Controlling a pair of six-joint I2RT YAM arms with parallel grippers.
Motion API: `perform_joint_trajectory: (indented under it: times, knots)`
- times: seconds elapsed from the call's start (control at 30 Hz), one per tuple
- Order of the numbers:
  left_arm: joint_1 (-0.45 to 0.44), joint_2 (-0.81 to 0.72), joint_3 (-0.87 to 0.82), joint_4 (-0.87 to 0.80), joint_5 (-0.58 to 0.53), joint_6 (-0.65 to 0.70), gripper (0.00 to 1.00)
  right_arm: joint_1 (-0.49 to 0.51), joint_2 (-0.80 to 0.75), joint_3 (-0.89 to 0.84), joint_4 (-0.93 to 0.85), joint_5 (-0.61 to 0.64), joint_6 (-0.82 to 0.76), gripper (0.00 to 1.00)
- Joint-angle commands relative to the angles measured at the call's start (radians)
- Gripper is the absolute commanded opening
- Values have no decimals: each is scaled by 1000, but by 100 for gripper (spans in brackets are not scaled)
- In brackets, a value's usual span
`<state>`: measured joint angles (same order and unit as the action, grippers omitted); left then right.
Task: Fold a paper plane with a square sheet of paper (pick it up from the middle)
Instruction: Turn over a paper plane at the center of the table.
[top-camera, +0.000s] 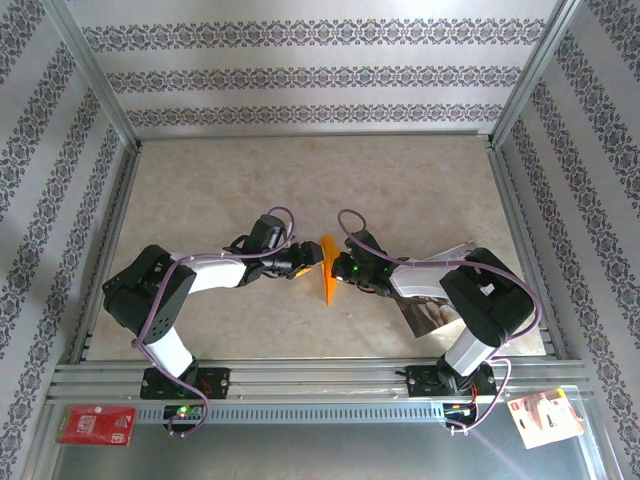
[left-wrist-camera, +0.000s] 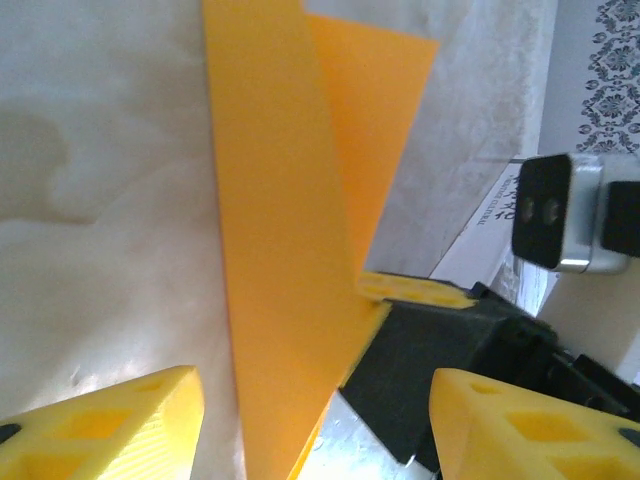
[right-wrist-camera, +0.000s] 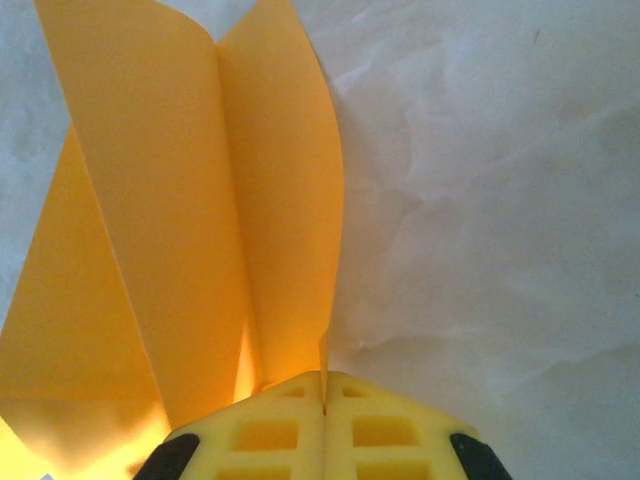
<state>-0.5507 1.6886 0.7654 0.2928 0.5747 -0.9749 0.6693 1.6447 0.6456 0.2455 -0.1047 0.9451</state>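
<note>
Lower right of the top view: glossy grey-brown printed sheet (top-camera: 432, 318), largely hidden under the right arm (top-camera: 480, 300). Farther up, frame centre: right gripper (top-camera: 340, 268) clamped shut on folded bright orange paper sheet (top-camera: 328, 278); left gripper (top-camera: 309, 263) spread wide astride it, contact hard to judge. Paper's edges cut off in wrist views.

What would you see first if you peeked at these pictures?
The bright orange paper, folded and standing up in the middle of the table. The right gripper pinches its edge shut, while the left gripper stands open, one yellow finger on each side of it.
</note>
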Motion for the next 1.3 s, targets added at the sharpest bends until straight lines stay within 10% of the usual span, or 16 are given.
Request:
perform_joint_trajectory:
  times: [0.0, 0.5, 1.27]
  knots:
    - [-9, 42, 51, -61, -6, 51, 57, -12, 4, -4, 24, -12, 11, 0]
    - [12, 92, 54, -48, -26, 59, 10, -24, -22, -13, 17, 25, 24, 0]
    - [59, 110, 41, -42, -40, 89, 1, -11, -59, -72, 34, 145, 82, 0]
